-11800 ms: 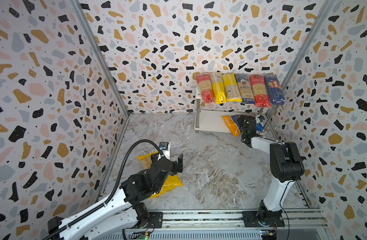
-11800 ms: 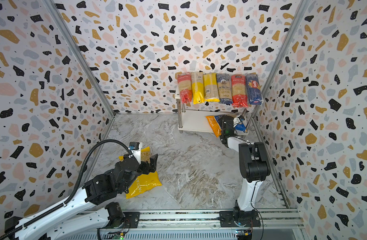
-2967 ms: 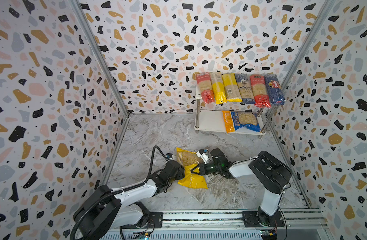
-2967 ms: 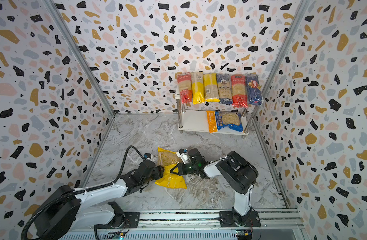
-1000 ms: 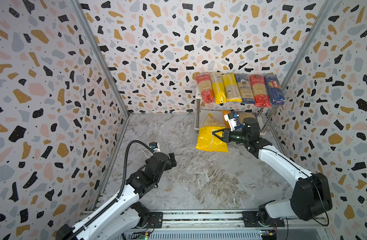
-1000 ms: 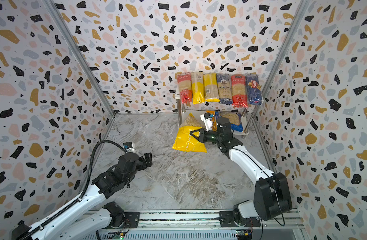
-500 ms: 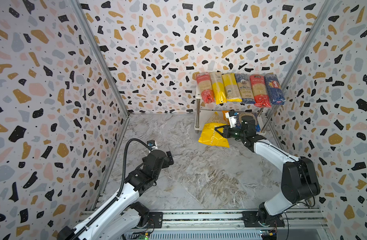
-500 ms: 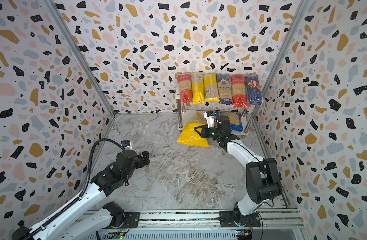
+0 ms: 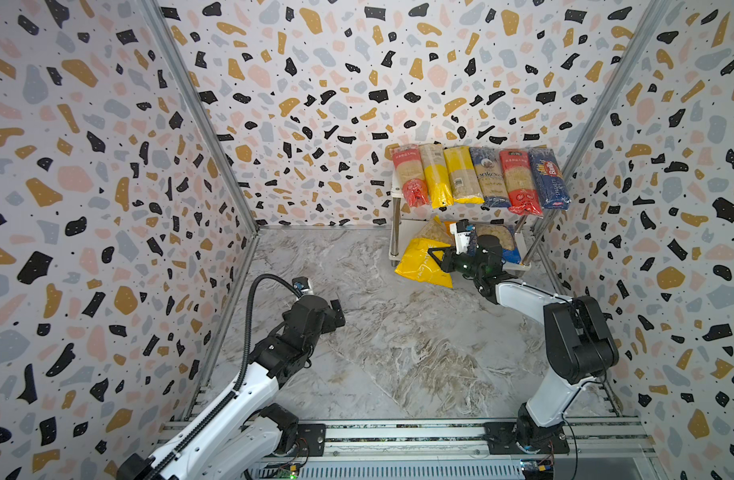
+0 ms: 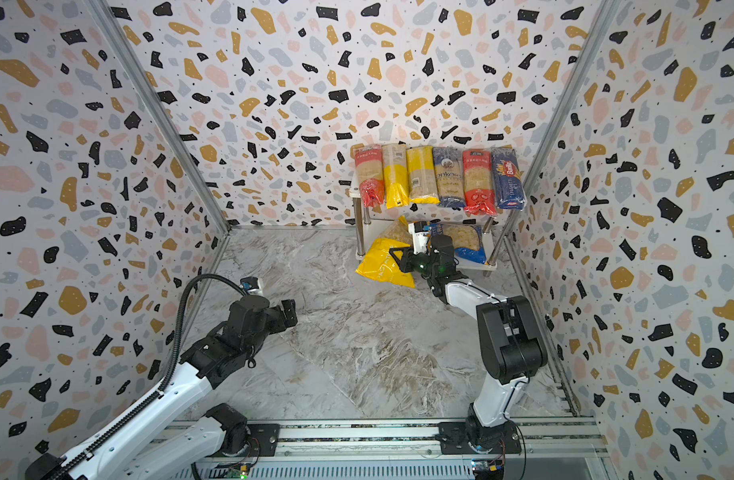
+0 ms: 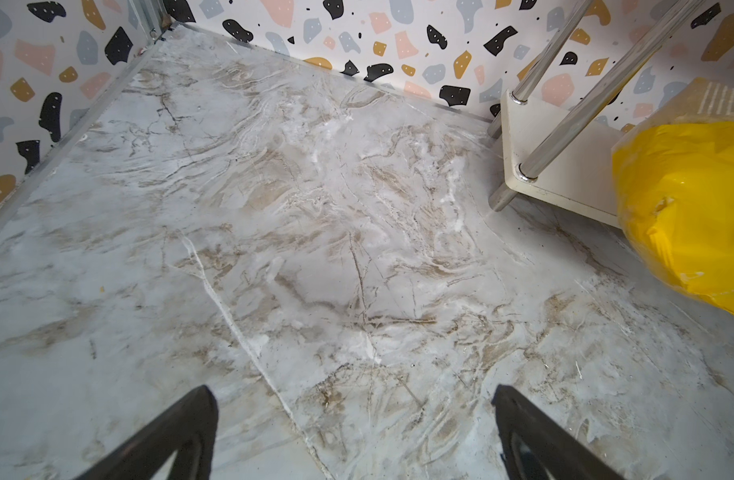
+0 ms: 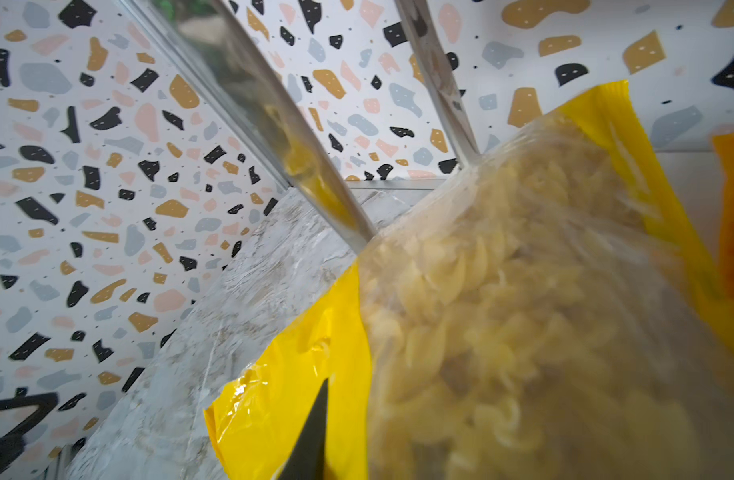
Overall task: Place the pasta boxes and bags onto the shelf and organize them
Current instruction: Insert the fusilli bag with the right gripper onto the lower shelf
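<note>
Yellow pasta bag (image 9: 419,266) is clamped in the closed right end effector (image 9: 436,260) at the front left corner of the shelf (image 9: 404,232). The bag is tilted: its clear end is over the lower board, and its yellow end projects past the front edge above the surface (image 9: 398,353). The blue-orange bag (image 9: 507,245) lies on the lower board beside it. Six spaghetti packs (image 9: 479,178) lie side by side on the upper board. The left end effector (image 11: 352,390) hangs over bare surface, jaws wide apart, holding nothing.
</note>
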Controlling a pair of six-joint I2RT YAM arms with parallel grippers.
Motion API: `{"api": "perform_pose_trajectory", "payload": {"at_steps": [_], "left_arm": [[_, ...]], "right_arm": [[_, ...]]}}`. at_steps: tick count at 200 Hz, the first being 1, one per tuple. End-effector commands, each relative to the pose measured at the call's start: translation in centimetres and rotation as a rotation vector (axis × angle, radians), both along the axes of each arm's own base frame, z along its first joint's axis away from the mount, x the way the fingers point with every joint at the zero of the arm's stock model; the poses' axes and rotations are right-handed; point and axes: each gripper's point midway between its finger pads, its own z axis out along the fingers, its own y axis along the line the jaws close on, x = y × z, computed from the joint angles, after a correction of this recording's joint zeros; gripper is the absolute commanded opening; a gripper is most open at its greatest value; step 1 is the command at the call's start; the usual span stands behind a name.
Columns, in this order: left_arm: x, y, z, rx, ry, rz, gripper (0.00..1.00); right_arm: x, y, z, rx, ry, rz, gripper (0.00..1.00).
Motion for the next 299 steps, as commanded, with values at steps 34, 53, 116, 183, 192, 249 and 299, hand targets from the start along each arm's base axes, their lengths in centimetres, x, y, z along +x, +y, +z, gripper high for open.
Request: {"api": "perform_pose_trajectory", "payload": {"at_steps": [34, 53, 116, 183, 192, 249, 299], "left_arm": [[0.7, 0.1, 2.0, -0.008, -0.045, -0.004, 0.99], [0.8, 0.1, 2.2, -0.012, -0.049, -0.005, 1.00], [0.2, 0.3, 2.3, -0.027, -0.055, -0.007, 0.99], [-0.3, 0.5, 2.5, -0.041, -0.070, -0.011, 0.99], [-0.3, 0.5, 2.5, -0.045, -0.073, -0.016, 0.99], [-0.7, 0.3, 2.9, -0.072, -0.095, -0.035, 0.99], [-1.2, 0.2, 3.8, -0.095, -0.126, -0.051, 0.99]], "right_arm": [[1.8, -2.8, 11.6, 0.074, -0.404, -0.207, 0.05], [2.2, -3.3, 12.1, 0.077, -0.419, -0.264, 0.06], [5.7, -5.3, 12.7, 0.095, -0.428, -0.531, 0.07], [8.4, -3.2, 12.4, -0.002, -0.375, -0.841, 0.09], [8.9, -3.0, 11.8, -0.013, -0.350, -0.863, 0.09], [10.3, -1.4, 9.8, -0.049, -0.246, -1.003, 0.08], [12.9, 1.1, 9.3, -0.081, -0.214, -0.976, 0.09]]}}
